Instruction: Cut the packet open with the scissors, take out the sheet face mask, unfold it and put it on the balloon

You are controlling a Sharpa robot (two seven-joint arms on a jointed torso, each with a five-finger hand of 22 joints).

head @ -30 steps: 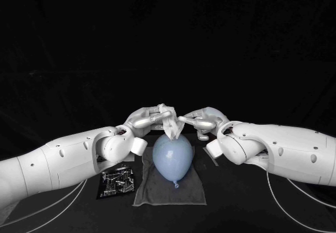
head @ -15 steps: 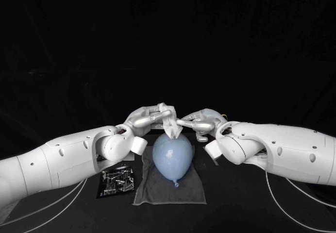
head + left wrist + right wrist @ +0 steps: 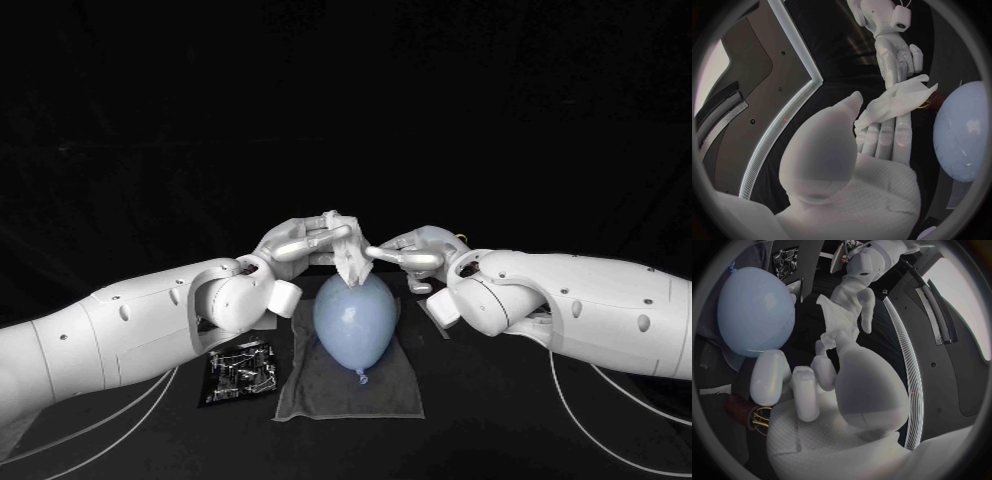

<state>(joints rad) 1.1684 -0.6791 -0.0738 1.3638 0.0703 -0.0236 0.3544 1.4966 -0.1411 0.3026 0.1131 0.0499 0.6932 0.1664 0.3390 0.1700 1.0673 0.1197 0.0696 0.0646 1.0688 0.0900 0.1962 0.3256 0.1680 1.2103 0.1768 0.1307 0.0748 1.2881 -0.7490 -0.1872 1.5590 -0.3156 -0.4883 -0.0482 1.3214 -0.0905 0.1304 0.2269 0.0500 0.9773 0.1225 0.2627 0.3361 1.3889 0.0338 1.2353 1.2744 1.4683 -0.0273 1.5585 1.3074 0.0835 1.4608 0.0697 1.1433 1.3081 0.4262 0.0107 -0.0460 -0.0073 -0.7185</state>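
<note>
Left hand (image 3: 306, 243) and right hand (image 3: 415, 252) both pinching crumpled sheet mask (image 3: 351, 260), just above balloon (image 3: 356, 320), balloon on towel (image 3: 310, 400) near back tabletop edge.

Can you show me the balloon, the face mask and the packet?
balloon (image 3: 356, 322), head view: the middle of its pale blue body.
face mask (image 3: 355, 264), head view: the lower part of the crumpled white sheet, just above the balloon.
packet (image 3: 240, 376), head view: the middle of its dark printed front.

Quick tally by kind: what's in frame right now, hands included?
hands: 2 (left hand, right hand)
balloon: 1
sheet mask: 1
packet: 1
cloth: 1
Total: 6
</note>
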